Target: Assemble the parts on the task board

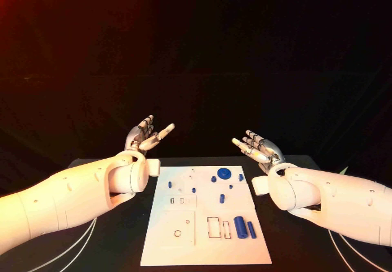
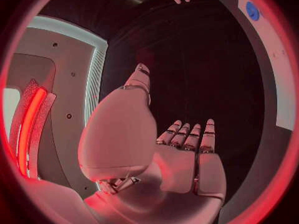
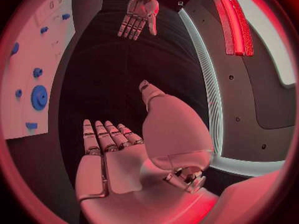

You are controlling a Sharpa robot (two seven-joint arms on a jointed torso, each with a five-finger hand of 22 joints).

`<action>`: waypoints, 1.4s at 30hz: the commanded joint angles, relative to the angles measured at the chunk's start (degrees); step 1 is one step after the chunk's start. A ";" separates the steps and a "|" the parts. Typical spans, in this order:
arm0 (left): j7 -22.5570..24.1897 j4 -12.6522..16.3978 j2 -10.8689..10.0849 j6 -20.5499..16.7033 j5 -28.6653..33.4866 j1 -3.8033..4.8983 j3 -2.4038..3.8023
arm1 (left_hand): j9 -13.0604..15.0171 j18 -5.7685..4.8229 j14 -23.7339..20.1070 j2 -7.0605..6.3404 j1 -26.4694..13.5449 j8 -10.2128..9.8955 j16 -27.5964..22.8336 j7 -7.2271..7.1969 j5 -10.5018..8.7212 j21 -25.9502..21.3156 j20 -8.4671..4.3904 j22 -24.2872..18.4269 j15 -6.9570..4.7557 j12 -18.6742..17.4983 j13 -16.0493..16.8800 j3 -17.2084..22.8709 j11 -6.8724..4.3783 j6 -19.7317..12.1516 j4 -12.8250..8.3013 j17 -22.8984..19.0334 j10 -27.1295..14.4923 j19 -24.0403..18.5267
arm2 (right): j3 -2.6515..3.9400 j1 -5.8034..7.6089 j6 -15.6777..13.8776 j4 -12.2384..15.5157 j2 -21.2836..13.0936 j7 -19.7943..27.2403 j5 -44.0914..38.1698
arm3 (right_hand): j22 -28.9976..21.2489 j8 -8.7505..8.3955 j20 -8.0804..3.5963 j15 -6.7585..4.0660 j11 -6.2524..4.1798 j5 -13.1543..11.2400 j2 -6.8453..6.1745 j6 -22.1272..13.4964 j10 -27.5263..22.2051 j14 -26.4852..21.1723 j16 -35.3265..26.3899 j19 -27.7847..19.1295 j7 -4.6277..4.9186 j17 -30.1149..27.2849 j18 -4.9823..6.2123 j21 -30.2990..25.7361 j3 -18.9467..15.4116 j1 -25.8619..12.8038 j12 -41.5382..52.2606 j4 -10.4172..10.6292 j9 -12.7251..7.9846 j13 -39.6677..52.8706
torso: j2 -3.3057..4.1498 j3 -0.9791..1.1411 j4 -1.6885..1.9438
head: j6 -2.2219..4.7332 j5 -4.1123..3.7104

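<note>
The white task board [image 1: 206, 243] lies in the middle of the table between my arms. On it sit a blue gear [image 1: 224, 173], a thick blue cylinder [image 1: 240, 226], a thinner blue pin [image 1: 251, 229] and several small blue pieces. My left hand [image 1: 145, 137] is raised above the table left of the board's far end, fingers spread, holding nothing. My right hand [image 1: 258, 148] is raised right of the board's far end, palm facing inward, fingers apart and empty. The right wrist view shows my right hand [image 3: 118, 159], the board [image 3: 25, 119], the gear [image 3: 39, 97] and my left hand [image 3: 138, 16].
The black table [image 1: 302, 255] extends on both sides of the board. White cables [image 1: 77, 243] run along the table at the front left and front right. Behind the table is darkness.
</note>
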 commanded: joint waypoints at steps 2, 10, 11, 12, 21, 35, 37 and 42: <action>1.59 -0.43 0.29 5.40 1.85 0.24 -0.04 | 0.46 1.90 2.02 0.22 3.73 0.81 0.78 3.06 0.25 0.85 0.99 0.46 0.90 0.73 0.34 0.67 1.02 2.32 0.80 0.53 1.82 1.90 | -0.98 1.23 11.69 -1.12 0.13 -3.53 -2.06 | 2.01 3.75 0.31 0.91 1.04 0.99 -0.97 11.13 13.93 15.03 4.09 10.51 9.53 2.67 0.29 4.34 3.21 7.23 2.37 -5.34 2.52 1.22 | 0.00 -0.01 0.00 | 0.00 0.00; 2.41 2.40 -3.45 5.01 1.61 0.29 -0.08 | 3.63 2.74 22.21 6.62 6.96 5.74 6.98 5.38 -1.08 9.27 2.80 4.58 3.27 3.85 1.83 6.88 3.80 17.34 0.37 4.52 18.39 24.71 | -1.67 2.99 4.78 -5.80 0.60 -4.22 -28.88 | 4.12 10.99 0.10 -1.99 -1.43 1.09 -3.04 34.21 41.91 38.94 9.64 32.24 7.63 5.68 3.58 11.62 9.06 8.50 5.17 -10.52 6.95 2.36 | 0.66 0.02 0.25 | -1.91 -0.10; 2.38 2.71 -3.73 5.10 1.41 0.30 -0.08 | 4.42 2.85 25.00 7.38 7.43 7.04 7.69 5.89 -1.18 9.95 2.73 4.71 2.70 4.99 2.28 7.89 4.66 20.94 0.24 4.99 24.03 26.37 | -1.66 3.13 4.65 -6.12 0.65 -4.57 -31.03 | 4.17 11.67 0.04 -2.33 -1.74 1.08 -3.22 36.49 42.90 40.01 9.94 33.28 7.41 5.77 3.89 11.99 9.56 8.42 5.19 -10.74 7.34 2.39 | 0.81 0.00 0.32 | -1.83 -0.24; 2.35 3.08 -4.01 5.18 1.17 0.31 -0.08 | 5.54 3.02 31.46 8.15 7.84 8.97 9.67 6.45 -1.21 11.10 2.74 4.99 2.81 6.66 2.84 8.88 5.54 26.12 0.02 6.15 32.08 28.71 | -1.64 3.27 4.69 -6.42 0.71 -5.02 -33.19 | 4.16 12.35 -0.15 -2.87 -2.18 1.08 -3.69 39.43 44.62 41.94 10.35 35.14 7.05 5.88 4.22 12.53 10.81 8.21 4.91 -11.22 7.69 2.38 | 0.92 -0.02 0.36 | -1.89 -0.32; 1.67 7.16 -6.73 6.67 -1.36 0.49 0.20 | 7.82 4.34 44.67 8.03 9.79 13.13 13.17 5.49 -1.24 16.41 0.93 6.24 -0.03 7.06 2.78 12.73 3.70 37.42 -1.06 9.18 47.79 38.93 | -1.45 4.66 6.93 -7.64 0.99 -11.12 -51.06 | 4.85 11.89 -3.09 -5.81 -4.17 0.96 -6.29 44.00 50.55 51.61 12.63 44.45 5.25 7.25 4.36 16.06 14.79 6.27 3.03 -12.55 7.46 2.43 | 2.35 -0.09 1.07 | -1.84 -1.10; -0.14 14.79 -11.37 8.82 -3.47 0.77 0.87 | 8.27 4.15 51.02 6.32 9.18 13.51 15.36 5.00 -1.25 22.50 -1.79 8.97 -2.13 5.57 2.92 15.22 2.41 39.84 -1.74 12.80 53.39 44.41 | -1.14 6.60 9.77 -8.42 2.64 -20.77 -73.40 | 17.40 11.26 -10.78 -12.71 -8.42 1.02 -8.78 50.76 59.44 76.03 30.36 59.36 2.15 22.92 4.26 37.47 15.63 3.89 2.49 -13.67 9.70 2.94 | 4.74 -0.19 2.53 | -2.02 -2.57; -0.44 16.05 -12.04 9.19 -3.98 0.80 1.00 | 8.29 4.10 51.43 6.11 8.98 13.41 15.61 5.00 -1.25 23.21 -1.97 9.36 -2.26 5.38 2.95 15.35 2.34 39.85 -1.80 13.26 53.79 44.53 | -1.10 6.77 10.44 -8.43 2.95 -22.01 -75.91 | 27.33 10.70 -11.01 -12.98 -8.57 1.02 -9.70 50.96 59.65 76.67 37.47 62.34 1.95 28.77 3.03 46.12 17.52 2.96 2.38 -13.36 10.48 3.05 | 5.12 -0.25 2.73 | -1.88 -2.71; -1.06 18.26 -13.07 9.86 -4.72 1.07 1.24 | 8.40 4.00 52.43 5.62 8.47 13.10 16.60 5.12 -1.28 25.93 -2.48 10.93 -2.58 4.66 2.99 15.72 2.27 39.89 -2.13 14.92 54.48 44.80 | -1.07 6.98 12.14 -8.67 3.74 -24.51 -80.14 | 58.06 9.95 -10.48 -12.24 -8.38 0.87 -11.28 50.88 58.29 77.43 65.67 70.68 2.15 56.87 -1.01 69.06 19.60 1.46 2.47 -12.33 12.80 3.18 | 6.11 -0.41 3.52 | -1.94 -3.29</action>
